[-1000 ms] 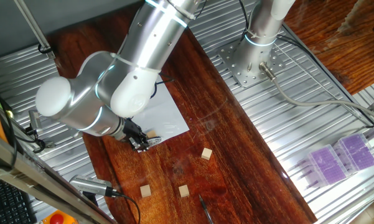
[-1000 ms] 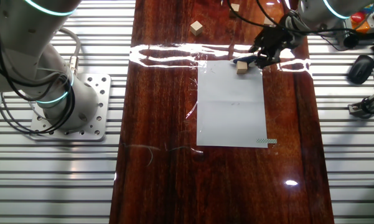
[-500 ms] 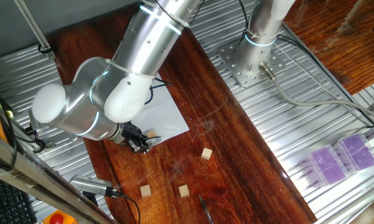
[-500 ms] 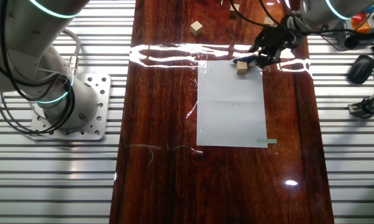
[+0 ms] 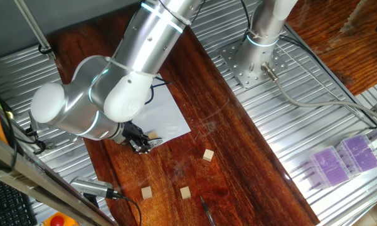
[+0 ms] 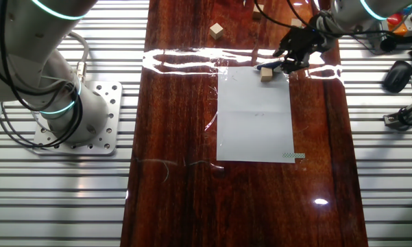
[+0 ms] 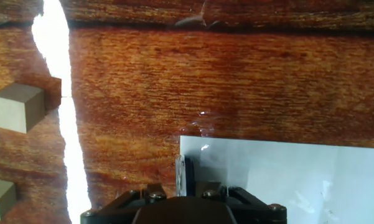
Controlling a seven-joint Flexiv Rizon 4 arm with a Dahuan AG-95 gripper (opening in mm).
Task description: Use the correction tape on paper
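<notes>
The white paper (image 6: 255,113) lies flat on the dark wooden table (image 6: 178,199). My gripper (image 6: 280,64) is at the paper's far right corner, low over the table. It is shut on the correction tape (image 6: 266,66), a small dark dispenser that sticks out toward the paper's edge. In the hand view the correction tape (image 7: 181,176) shows as a thin translucent edge rising from my gripper (image 7: 187,190), right at the corner of the paper (image 7: 286,180). From the opposite side, my gripper (image 5: 141,145) sits at the near corner of the paper (image 5: 166,116), partly hidden by the arm.
A wooden cube (image 6: 266,76) rests on the paper's corner beside the dispenser. More cubes lie on the wood: three (image 5: 208,155) beyond the paper. A small checkered strip (image 6: 293,156) marks the paper's near corner.
The arm's elbow has shifted slightly to the left. The gripper stays at the paper's corner, still shut on the dispenser.
</notes>
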